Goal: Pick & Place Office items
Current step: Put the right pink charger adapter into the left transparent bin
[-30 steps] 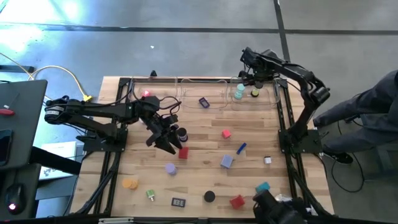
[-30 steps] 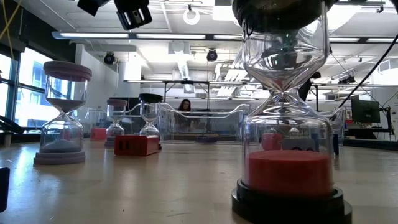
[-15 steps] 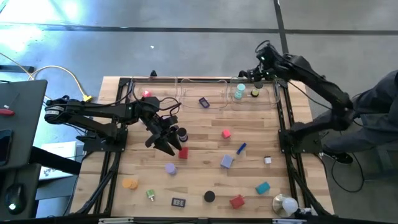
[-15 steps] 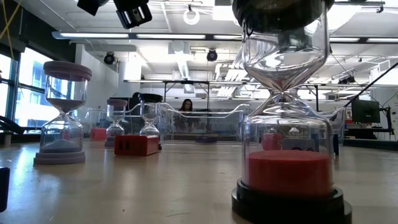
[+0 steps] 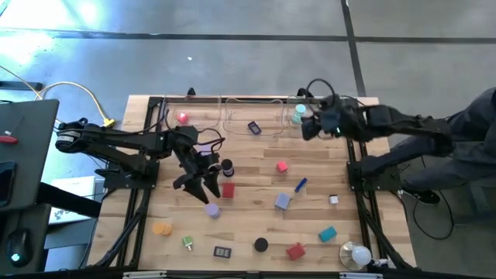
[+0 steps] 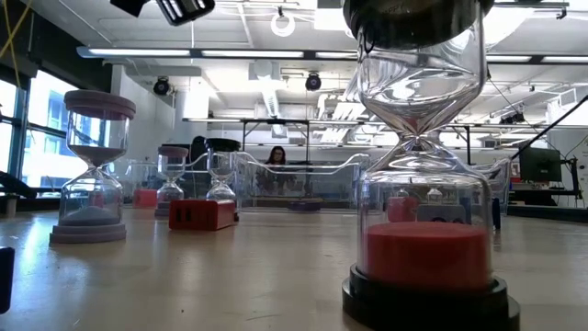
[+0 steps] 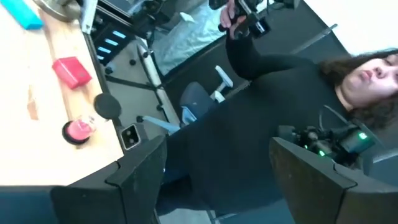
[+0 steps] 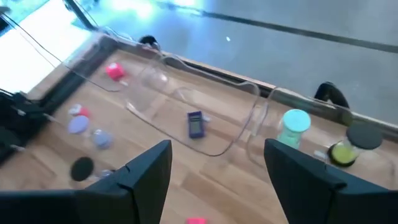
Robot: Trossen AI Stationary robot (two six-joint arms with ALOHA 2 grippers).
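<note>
Office items lie scattered over the wooden slatted worktop (image 5: pixel 256 167): a red block (image 5: pixel 228 190) and a lavender round cap (image 5: pixel 211 209) near the middle, a pink cube (image 5: pixel 282 166), a blue stick (image 5: pixel 301 184), a lilac block (image 5: pixel 283 201), a teal block (image 5: pixel 327 233), a red block (image 5: pixel 295 250) and a black round cap (image 5: pixel 261 245) toward the near edge, an orange round cap (image 5: pixel 161 229) by the near-left corner.

Handling, as judged: several are small hourglass timers with glass bulbs (the low view shows a red-sand one (image 6: pixel 423 175) up close), so fragile, smooth, top-heavy, likely to roll once tipped. Best taken across the flat end caps, not on the glass. The blocks look light and stiff; grip across flat opposite faces.

Left gripper (image 5: pixel 203 184) hangs over the middle of the worktop, beside the red block and above the lavender cap, jaws spread, nothing between them. Right gripper (image 5: pixel 310 125) is at the far-right corner over the clear plastic trays (image 5: pixel 232 116), jaws likewise parted and empty in its wrist view; a mint-topped timer (image 8: pixel 293 127) stands just ahead.

Unclear: contents of the trays through glare; the small dark pieces at the near edge; whether the left gripper touches anything below it. The left wrist view shows mostly a person in dark clothing (image 7: pixel 267 124) past the worktop edge.
</note>
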